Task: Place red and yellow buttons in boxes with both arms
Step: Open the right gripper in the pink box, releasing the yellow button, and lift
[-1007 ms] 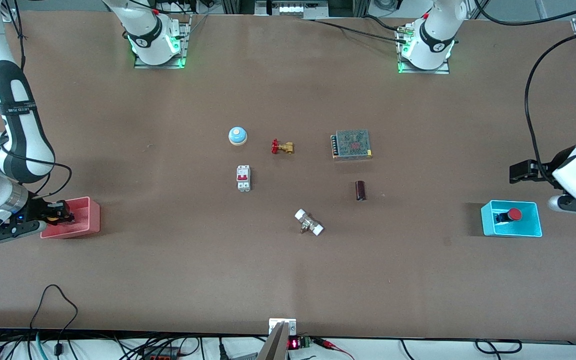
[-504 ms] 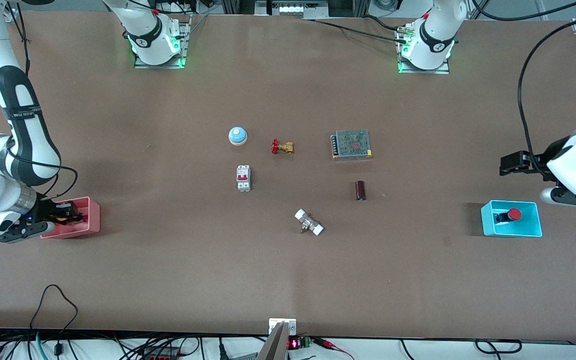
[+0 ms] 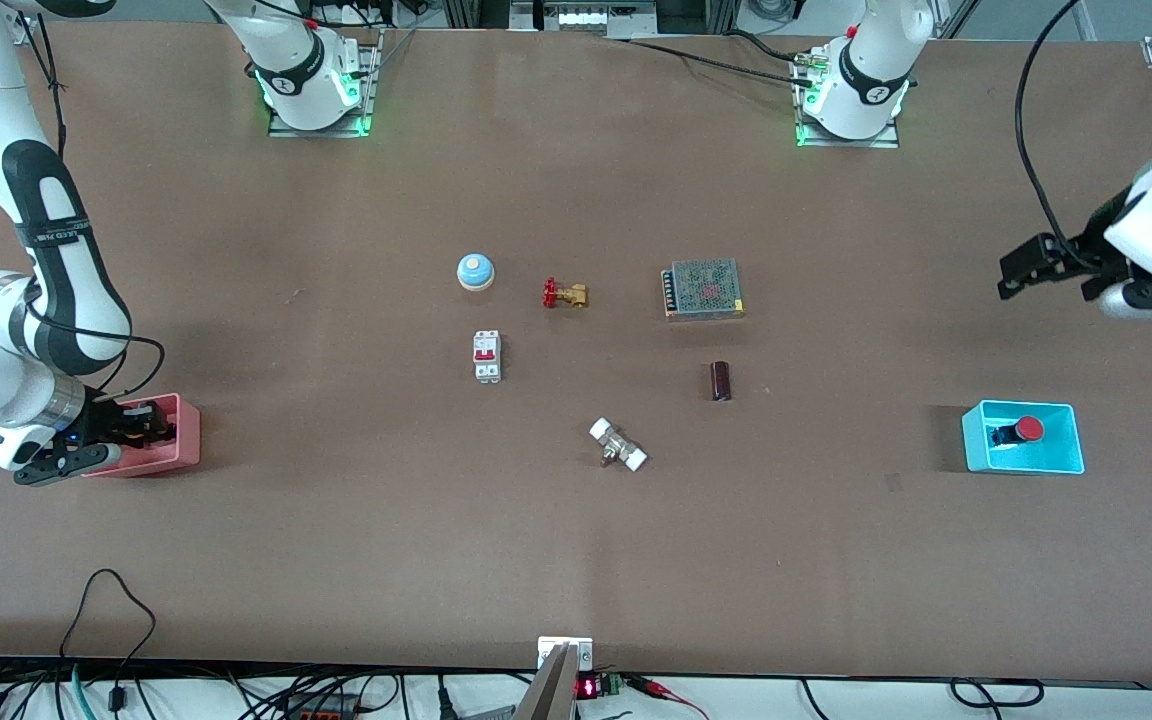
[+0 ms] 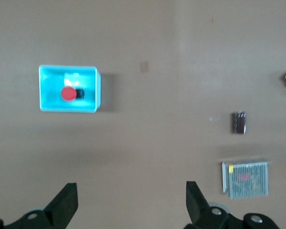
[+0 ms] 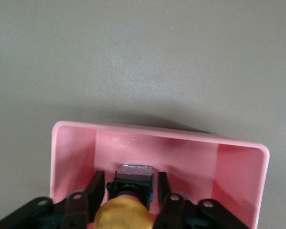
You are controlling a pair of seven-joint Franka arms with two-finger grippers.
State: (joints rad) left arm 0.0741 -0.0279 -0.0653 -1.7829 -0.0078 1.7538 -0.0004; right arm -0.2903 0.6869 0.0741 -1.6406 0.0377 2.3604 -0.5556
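Note:
The pink box [image 3: 181,432] sits at the right arm's end of the table. My right gripper [image 3: 144,425] is down inside it, letting go of the yellow button [image 5: 124,217]. In the right wrist view the gripper's fingers are opening off the button's dark body, with the pink box's wall [image 5: 157,133] around it. In the front view the gripper hides the yellow button. The red button [image 3: 1029,429] lies in the cyan box [image 3: 976,440] at the left arm's end. My left gripper [image 3: 1021,268] is open and empty, up over bare table. Its wrist view [image 4: 132,205] shows the cyan box [image 4: 93,90] and the red button [image 4: 68,94].
Mid-table lie a blue-and-white bell [image 3: 475,271], a brass valve [image 3: 564,294], a grey mesh-topped unit [image 3: 703,288], a white breaker [image 3: 487,355], a dark cylinder [image 3: 721,380] and a white-ended fitting [image 3: 618,445]. Cables hang along the edge nearest the front camera.
My left gripper has risen and drawn away from the cyan box toward the robots' bases. My right gripper has shifted a little further into the pink box with the yellow button.

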